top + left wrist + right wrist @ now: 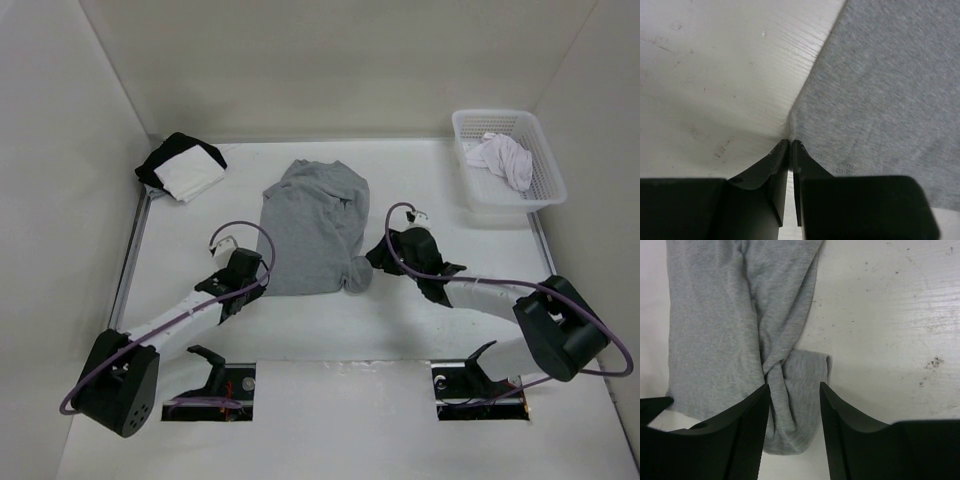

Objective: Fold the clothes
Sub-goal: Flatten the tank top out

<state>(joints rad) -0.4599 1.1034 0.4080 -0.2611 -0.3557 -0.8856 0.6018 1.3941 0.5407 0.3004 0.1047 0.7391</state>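
The clothes point(312, 225), one heather-grey sleeveless top, lie flat mid-table with the near right corner twisted into a small bunch point(357, 274). My left gripper point(262, 272) is at the top's near left corner. In the left wrist view its jaws point(790, 142) are pressed together on the corner of the grey fabric point(880, 90), right at the hem. My right gripper point(375, 258) is beside the twisted bunch. In the right wrist view it point(795, 388) stands open, with the bunched fabric point(805, 415) lying between and below its fingers.
A white basket point(548, 172) at the back right holds a small white-pinkish garment point(503, 157). A black-and-white fabric stack point(182, 165) lies at the back left. White walls close in the table on three sides.
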